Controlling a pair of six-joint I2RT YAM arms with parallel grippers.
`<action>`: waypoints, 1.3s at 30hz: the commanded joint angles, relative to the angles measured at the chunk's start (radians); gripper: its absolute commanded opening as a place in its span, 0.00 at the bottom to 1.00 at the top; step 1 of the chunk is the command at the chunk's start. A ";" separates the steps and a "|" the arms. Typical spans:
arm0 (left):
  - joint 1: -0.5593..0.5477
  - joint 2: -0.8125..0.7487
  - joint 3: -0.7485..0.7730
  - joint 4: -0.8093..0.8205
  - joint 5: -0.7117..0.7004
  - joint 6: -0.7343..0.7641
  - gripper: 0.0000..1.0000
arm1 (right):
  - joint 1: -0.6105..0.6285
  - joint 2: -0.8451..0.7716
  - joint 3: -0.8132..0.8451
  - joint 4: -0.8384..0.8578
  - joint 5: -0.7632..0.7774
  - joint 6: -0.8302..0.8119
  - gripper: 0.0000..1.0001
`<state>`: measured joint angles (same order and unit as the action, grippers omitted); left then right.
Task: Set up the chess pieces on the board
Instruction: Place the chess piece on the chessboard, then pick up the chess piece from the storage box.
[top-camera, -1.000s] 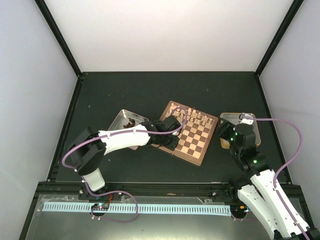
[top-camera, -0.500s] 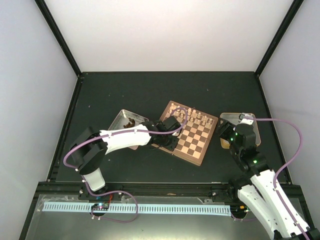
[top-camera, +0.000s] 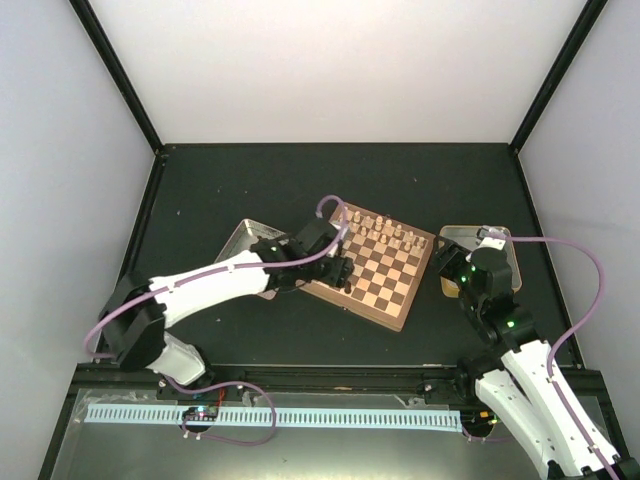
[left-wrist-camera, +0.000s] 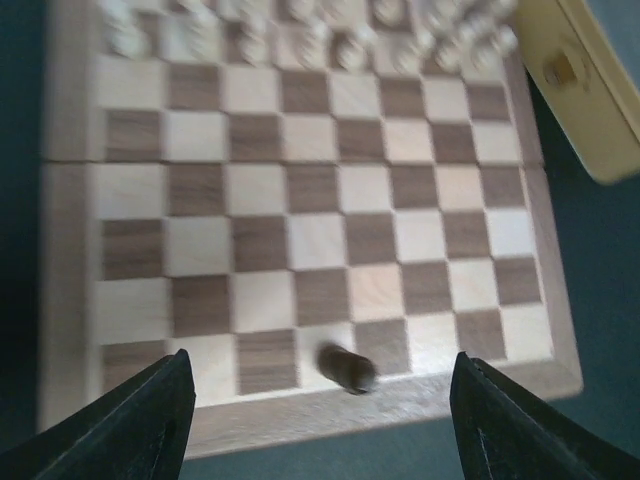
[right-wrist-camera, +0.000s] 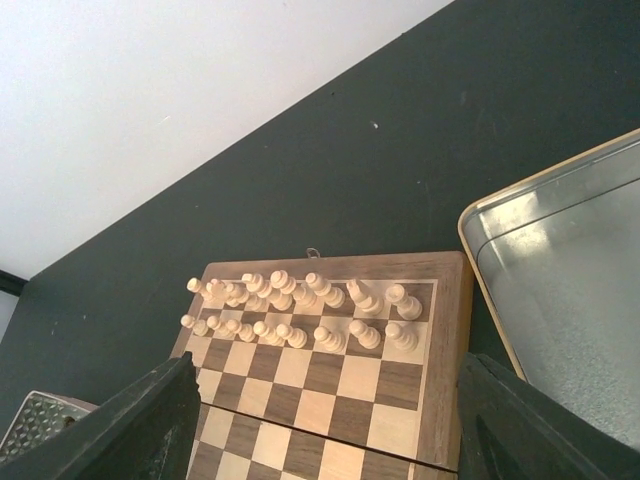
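Note:
The board lies tilted at mid-table, with cream chessmen along its far rows. My left gripper hangs open over the board's near-left edge. In the left wrist view a single dark brown chess piece rests on the last row by the rim. It sits between my spread left gripper fingers and touches neither. Blur hides whether it stands upright. My right gripper is open and holds nothing beside the board's right edge. In its wrist view the right gripper looks down on the board.
A shallow metal tray lies left of the board, partly under my left arm. A second metal tray sits to the right and shows again as the tray in the right wrist view. Black frame rails border the dark table.
My left gripper has opened wide and drawn back from the board's near-left corner, letting go of the dark piece on the last row. The right arm has stayed put.

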<state>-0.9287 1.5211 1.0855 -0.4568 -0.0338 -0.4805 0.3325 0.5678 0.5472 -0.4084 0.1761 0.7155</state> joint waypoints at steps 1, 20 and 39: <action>0.081 -0.112 -0.055 0.035 -0.153 -0.061 0.72 | 0.005 -0.018 0.000 0.018 -0.003 -0.009 0.72; 0.450 -0.161 -0.205 0.030 -0.138 -0.118 0.48 | 0.005 -0.044 0.009 0.001 0.028 -0.016 0.73; 0.481 0.059 -0.165 0.085 -0.009 -0.069 0.28 | 0.005 -0.042 0.007 -0.002 0.039 -0.016 0.74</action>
<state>-0.4580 1.5486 0.8768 -0.4072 -0.0803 -0.5728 0.3325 0.5274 0.5472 -0.4118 0.1928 0.7086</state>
